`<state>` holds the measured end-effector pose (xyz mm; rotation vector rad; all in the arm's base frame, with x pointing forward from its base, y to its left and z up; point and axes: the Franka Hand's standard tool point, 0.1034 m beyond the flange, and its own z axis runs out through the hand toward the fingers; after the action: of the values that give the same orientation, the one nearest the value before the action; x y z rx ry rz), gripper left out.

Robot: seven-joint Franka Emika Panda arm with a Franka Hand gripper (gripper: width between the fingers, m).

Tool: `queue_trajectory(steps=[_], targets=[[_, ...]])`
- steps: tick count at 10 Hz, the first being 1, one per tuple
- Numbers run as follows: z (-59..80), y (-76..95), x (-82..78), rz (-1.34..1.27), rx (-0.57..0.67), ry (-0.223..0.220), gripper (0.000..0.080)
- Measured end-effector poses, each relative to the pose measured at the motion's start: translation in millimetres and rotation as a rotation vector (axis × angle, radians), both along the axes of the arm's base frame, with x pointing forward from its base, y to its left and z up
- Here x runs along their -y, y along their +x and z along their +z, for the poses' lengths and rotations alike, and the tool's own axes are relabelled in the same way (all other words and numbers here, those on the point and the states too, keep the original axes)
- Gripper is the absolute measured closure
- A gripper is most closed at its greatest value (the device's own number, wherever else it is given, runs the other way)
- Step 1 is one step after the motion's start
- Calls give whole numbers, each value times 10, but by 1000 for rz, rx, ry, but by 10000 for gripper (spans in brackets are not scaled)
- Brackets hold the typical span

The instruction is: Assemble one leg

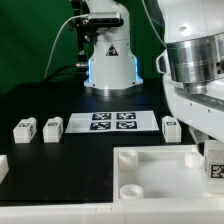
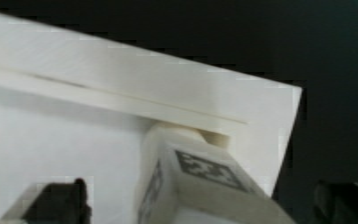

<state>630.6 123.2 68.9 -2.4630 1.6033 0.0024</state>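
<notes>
A black surface (image 1: pixel 40 100) before a green backdrop is shown in the exterior view, with the marker board (image 1: pixel 112 121) laid at its middle. The arm (image 1: pixel 195 70) is bent steeply downward at the exterior view's right, above the white tray part (image 1: pixel 150 172). The leg (image 1: pixel 214 163) is seen directly below the arm, at that part's right end; the tool is hidden there. A loose leg (image 1: pixel 52 127) lies well apart, toward the exterior view's left, with bare surface around it.

In the wrist view, the leg (image 2: pixel 202 170) is framed inside the tool (image 2: pixel 202 205), whose dark fingers (image 2: pixel 55 200) are spread wide, a gap being visible on each side. The leg's far end is set against the tray part (image 2: pixel 87 90), near its corner; only black surface is seen past that edge.
</notes>
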Motion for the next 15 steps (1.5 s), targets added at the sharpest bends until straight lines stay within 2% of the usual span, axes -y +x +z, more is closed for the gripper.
queue_trajectory(steps=[4, 6, 8, 9, 11, 12, 13, 15], targets=[[-11, -2, 15, 386, 64, -44, 150], [50, 18, 8, 782, 49, -126, 150], [70, 93, 118, 1100, 121, -185, 150], [59, 86, 129, 1119, 124, -187, 150], [58, 84, 117, 1025, 113, -176, 422], [58, 83, 111, 936, 101, -168, 422], [56, 82, 113, 823, 86, -157, 509], [51, 78, 130, 634, 59, -139, 509]])
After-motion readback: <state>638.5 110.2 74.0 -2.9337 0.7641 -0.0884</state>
